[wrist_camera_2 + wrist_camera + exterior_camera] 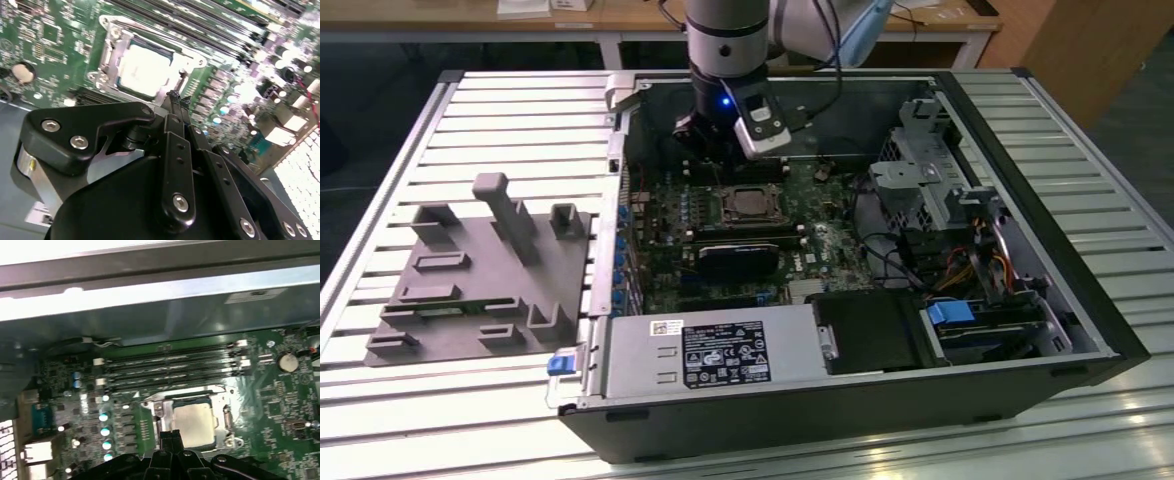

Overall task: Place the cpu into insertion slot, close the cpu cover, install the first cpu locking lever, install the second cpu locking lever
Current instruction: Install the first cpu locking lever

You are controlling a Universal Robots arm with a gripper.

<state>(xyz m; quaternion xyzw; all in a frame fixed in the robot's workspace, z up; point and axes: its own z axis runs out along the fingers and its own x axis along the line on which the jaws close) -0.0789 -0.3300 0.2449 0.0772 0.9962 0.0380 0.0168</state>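
Gripper [170,434]: fingers pressed tight together, nothing between them, tips just beside the edge of the insertion slot [227,421] | cpu [192,421]: lies flat in the slot | cpu cover [165,412]: down flat around the cpu

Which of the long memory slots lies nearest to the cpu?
The outermost memory slot in the first wrist view, on the side of the row that faces the cpu; the other slots lie beyond it, farther from the cpu.

A lab or workshop: an open computer case [854,425] lies on a slatted metal table [520,110], with wooden workbenches [454,24] beyond.
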